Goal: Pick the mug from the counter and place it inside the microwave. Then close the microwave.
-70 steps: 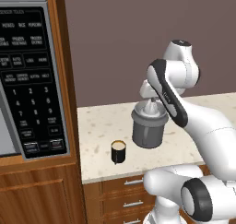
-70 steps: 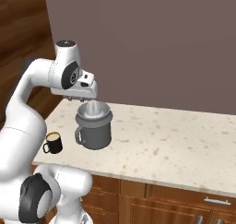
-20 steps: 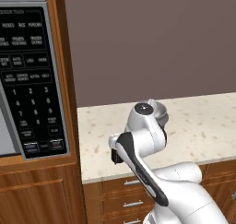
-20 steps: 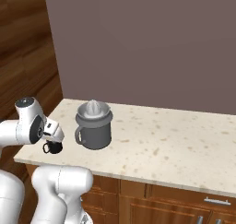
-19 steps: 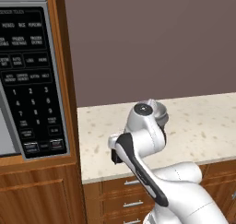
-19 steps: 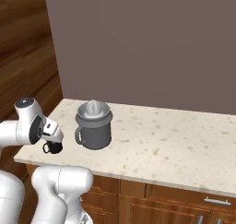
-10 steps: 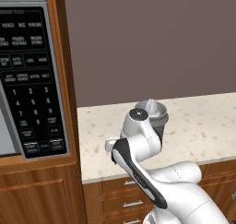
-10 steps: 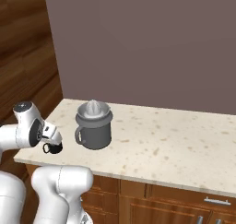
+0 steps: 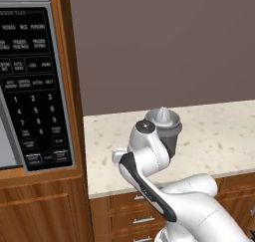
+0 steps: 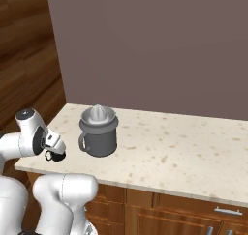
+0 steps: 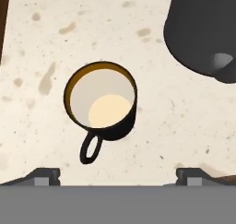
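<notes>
Looking straight down from the hand, the mug (image 11: 102, 103) stood upright on the counter (image 11: 37, 57), directly below the gripper (image 11: 117, 176), its handle pointing toward the camera's bottom edge. Gripper was spread wide, one fingertip (image 11: 44, 176) to each side of the mug, holding nothing. Juicer (image 11: 203, 29) sat just beyond the mug on the right. Microwave (image 9: 30, 86) stood off to the left, its keypad visible.

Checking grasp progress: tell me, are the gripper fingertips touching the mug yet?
Apart. In the hand view, both fingertips sit at the bottom edge, with bare counter between them and the mug.
</notes>
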